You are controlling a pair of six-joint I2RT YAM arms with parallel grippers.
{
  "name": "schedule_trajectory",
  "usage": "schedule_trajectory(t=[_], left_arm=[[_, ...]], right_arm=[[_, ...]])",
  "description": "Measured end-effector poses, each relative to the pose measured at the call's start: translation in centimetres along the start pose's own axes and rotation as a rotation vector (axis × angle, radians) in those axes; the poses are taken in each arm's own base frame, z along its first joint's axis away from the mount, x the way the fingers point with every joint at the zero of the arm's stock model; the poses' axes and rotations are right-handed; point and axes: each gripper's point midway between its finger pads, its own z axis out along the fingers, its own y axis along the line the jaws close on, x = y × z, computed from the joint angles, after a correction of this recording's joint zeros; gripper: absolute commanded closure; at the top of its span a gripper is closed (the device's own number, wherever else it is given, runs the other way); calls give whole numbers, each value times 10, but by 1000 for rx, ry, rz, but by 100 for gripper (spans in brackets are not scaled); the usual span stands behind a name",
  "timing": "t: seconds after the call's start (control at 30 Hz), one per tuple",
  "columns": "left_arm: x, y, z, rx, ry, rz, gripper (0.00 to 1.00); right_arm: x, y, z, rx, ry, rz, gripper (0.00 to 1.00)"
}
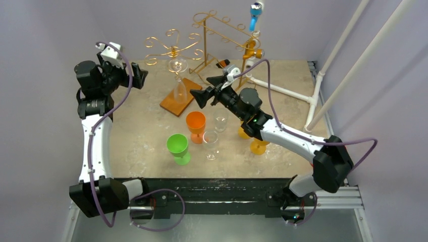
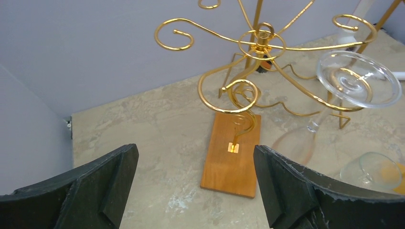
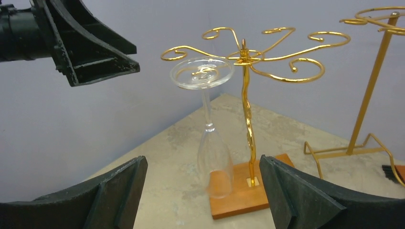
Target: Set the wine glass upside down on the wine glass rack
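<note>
Fingers of the right gripper (image 1: 204, 89) stand spread wide and hold nothing, their tips just beside the clear stemmed wine glass (image 1: 179, 86) at the centre of the table. Its arm reaches in from the near right corner, elbow low over the tabletop, wrist turned toward the far left. The left gripper (image 1: 133, 74) is likewise wide open and empty, held high near the left wall on an arm that rises almost straight from its base and bends inward at the top.

The wine glass is upside down on the gold wire wine glass rack with scrolled arms (image 1: 172, 49), its round foot (image 2: 359, 78) caught on one arm and its bowl (image 3: 214, 162) reaching down to the rectangular wooden base (image 3: 243, 193). The right wrist view shows the stem leaning slightly; whether the rim touches the wood cannot be told. The left wrist view looks down on the foot from above.

An orange plastic goblet (image 1: 196, 123), a green plastic goblet (image 1: 177, 146) and a small clear glass (image 1: 210, 143) crowd the near centre. A taller gold frame rack (image 1: 218, 31) stands behind, by the far wall. Bare beige stone-patterned tabletop (image 1: 139, 128) lies open to the left of the wooden base.
</note>
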Motion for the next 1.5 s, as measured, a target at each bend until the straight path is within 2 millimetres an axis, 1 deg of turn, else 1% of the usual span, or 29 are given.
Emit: schedule_trajectory(t=[0.07, 0.13, 0.3, 0.4, 0.47, 0.5, 0.57, 0.63, 0.67, 0.7, 0.77, 0.83, 0.97, 1.07, 1.17, 1.3, 1.4, 1.5], left_arm=[[6, -5, 1, 30, 5, 3, 0], [10, -10, 2, 60, 9, 1, 0], [7, -17, 7, 117, -10, -16, 0], [11, -18, 15, 134, -5, -74, 0], [14, -17, 21, 139, 0, -120, 1], [15, -16, 24, 140, 2, -140, 3], [13, -14, 28, 136, 4, -175, 11], [7, -10, 33, 127, -4, -193, 29], [2, -8, 35, 124, -12, -198, 40], [-4, -6, 37, 121, -23, -202, 47], [-16, -2, 40, 116, -44, -198, 55], [-25, 0, 41, 107, -64, -184, 58], [-34, 5, 40, 81, -84, -167, 61], [-33, 9, 42, 63, -84, -164, 63], [-28, 13, 48, 59, -78, -170, 64], [-17, 14, 57, 63, -55, -196, 60], [-10, 9, 57, 77, -40, -227, 58], [-8, 5, 56, 87, -33, -258, 45]], right_arm=[[-6, 2, -9, 9, 34, 8, 1], [-8, 3, -14, 31, 83, 13, 1], [-8, 7, -19, 88, 264, 11, 1], [-4, 6, -28, 119, 356, 9, 1], [3, 1, -37, 148, 408, 10, 1], [8, 0, -42, 159, 434, 13, 1], [18, -3, -51, 178, 491, 19, 5], [26, -4, -59, 192, 538, 22, 10], [27, -5, -60, 199, 549, 23, 14], [27, -6, -62, 207, 558, 25, 17], [22, -5, -61, 214, 564, 29, 24], [16, -4, -58, 214, 557, 34, 30], [10, -3, -57, 215, 555, 37, 31], [14, -4, -58, 221, 575, 35, 29], [20, -6, -58, 232, 594, 31, 26], [26, -10, -60, 250, 616, 24, 20], [26, -12, -62, 258, 623, 22, 20], [22, -19, -62, 272, 623, 40, 23]])
